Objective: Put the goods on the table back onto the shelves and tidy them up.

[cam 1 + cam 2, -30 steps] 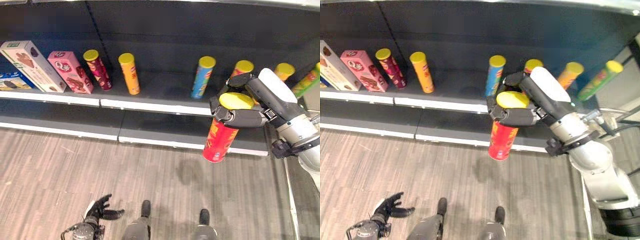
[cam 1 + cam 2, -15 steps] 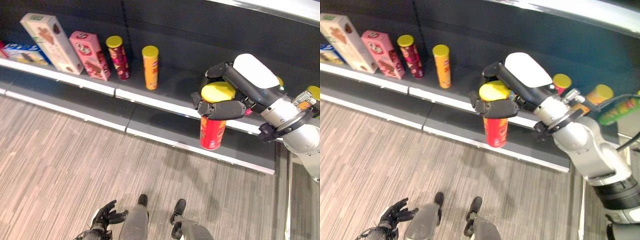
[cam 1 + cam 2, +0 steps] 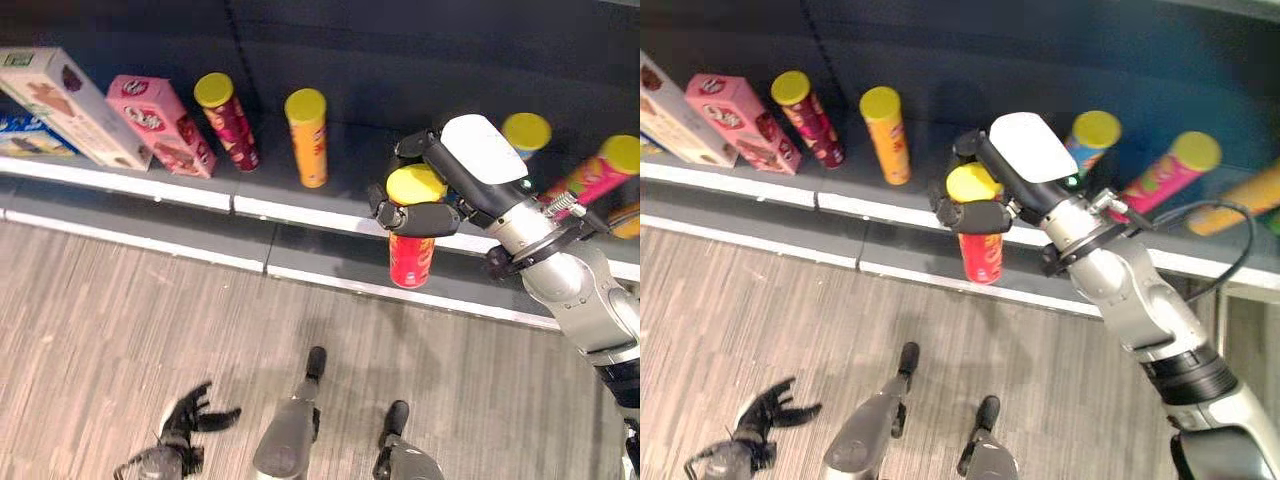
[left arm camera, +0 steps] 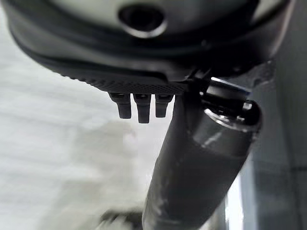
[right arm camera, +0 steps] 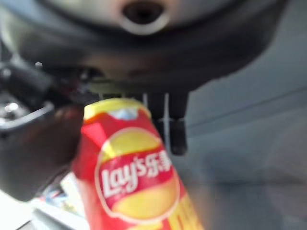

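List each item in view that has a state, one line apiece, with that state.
red can: held upright in the right hand, off the shelf
right hand: shut on the can's top
left hand: open, low by the floor
orange can: standing on the shelf
pink box: standing, leaning

Upright red yellow-lidded chip can [image 3: 411, 255]

boxes [image 3: 100, 120] left on shelf [image 3: 330, 205] | cans [image 3: 265, 120] right | held can [image 3: 410, 255] probably before shelf

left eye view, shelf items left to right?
white box → pink box → maroon can → orange can → red can in right hand → blue can → pink-green can
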{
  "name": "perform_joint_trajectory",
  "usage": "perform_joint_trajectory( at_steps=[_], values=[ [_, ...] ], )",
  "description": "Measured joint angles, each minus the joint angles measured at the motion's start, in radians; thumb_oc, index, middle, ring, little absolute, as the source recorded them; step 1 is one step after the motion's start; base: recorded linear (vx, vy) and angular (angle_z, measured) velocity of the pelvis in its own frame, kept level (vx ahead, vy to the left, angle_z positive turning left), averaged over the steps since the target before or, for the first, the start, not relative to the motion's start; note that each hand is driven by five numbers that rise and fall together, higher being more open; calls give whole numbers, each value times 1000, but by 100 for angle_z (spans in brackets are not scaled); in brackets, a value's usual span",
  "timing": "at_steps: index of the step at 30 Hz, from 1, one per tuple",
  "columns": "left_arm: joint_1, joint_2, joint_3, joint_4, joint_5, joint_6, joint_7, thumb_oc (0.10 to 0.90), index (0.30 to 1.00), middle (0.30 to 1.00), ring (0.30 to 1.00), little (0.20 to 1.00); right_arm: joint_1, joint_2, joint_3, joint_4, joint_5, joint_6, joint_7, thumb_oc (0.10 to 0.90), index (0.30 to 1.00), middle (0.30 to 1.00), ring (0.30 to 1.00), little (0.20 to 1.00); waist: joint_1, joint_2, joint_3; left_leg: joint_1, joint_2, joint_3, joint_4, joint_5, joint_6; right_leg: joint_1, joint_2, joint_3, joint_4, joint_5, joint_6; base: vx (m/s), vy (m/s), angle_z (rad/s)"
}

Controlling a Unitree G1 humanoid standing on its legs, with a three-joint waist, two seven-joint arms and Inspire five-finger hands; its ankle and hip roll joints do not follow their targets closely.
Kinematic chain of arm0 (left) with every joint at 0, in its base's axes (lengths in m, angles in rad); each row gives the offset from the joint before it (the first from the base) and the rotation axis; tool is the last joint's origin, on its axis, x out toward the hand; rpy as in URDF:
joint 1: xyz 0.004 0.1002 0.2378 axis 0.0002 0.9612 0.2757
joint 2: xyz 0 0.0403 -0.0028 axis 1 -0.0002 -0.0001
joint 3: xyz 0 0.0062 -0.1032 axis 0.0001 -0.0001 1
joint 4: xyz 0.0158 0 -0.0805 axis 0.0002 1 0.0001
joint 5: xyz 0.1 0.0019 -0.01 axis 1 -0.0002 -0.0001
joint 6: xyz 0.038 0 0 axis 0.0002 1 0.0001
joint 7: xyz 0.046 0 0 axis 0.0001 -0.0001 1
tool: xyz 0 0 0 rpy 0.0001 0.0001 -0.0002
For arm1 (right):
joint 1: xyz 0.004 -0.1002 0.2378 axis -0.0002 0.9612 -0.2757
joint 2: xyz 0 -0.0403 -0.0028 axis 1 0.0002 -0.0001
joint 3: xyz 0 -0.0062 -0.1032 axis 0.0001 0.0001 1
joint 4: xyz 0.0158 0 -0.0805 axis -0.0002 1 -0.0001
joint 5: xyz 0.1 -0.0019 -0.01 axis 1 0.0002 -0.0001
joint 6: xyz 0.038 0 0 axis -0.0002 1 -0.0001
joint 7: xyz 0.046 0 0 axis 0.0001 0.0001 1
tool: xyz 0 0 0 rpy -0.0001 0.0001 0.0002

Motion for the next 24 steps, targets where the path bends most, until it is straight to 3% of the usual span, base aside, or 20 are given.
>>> perform_joint_trajectory(
  at_steps=[4, 8, 13, 19, 24],
  values=[
    [-9, 14, -18, 4, -4, -9, 14, 800, 900, 900, 900, 900, -64, 15, 50, 3, -25, -3, -21, 400, 300, 300, 300, 300, 23, -36, 37, -1, 15, -8, 17, -7, 5, 19, 19, -26, -1, -9, 8, -36, -67, 9],
    [-6, -15, -56, 12, -22, 0, 13, 800, 900, 900, 900, 900, -105, 32, 52, 10, -38, -3, -51, 400, 300, 300, 300, 300, 26, -38, 71, -13, 40, -23, 24, -11, -1, 11, 46, -35, 5, -10, 3, -50, -72, 7],
    [2, -35, -89, -10, -44, 1, 18, 800, 900, 900, 900, 900, -160, 67, 61, 154, -129, 9, -138, 400, 300, 300, 300, 300, 49, -24, 86, -93, 52, -59, 74, -19, -13, -70, 55, -55, 97, -45, -18, -24, -54, 12],
    [5, -31, -89, -25, -62, 1, 44, 800, 900, 900, 900, 900, -177, 93, 59, 240, -232, 52, -226, 400, 300, 300, 300, 300, 81, 7, 110, -129, 35, -90, 80, -18, -13, -104, 41, -81, 142, -69, -13, 5, -26, 18],
    [5, -29, -93, -36, -61, -1, 58, 800, 900, 900, 900, 900, -177, 119, 50, 285, -295, 88, -302, 400, 300, 300, 300, 300, 97, 10, 112, -139, 16, -116, 82, -14, -8, -101, 29, -107, 144, -83, -9, 17, -9, 19]
  ],
)
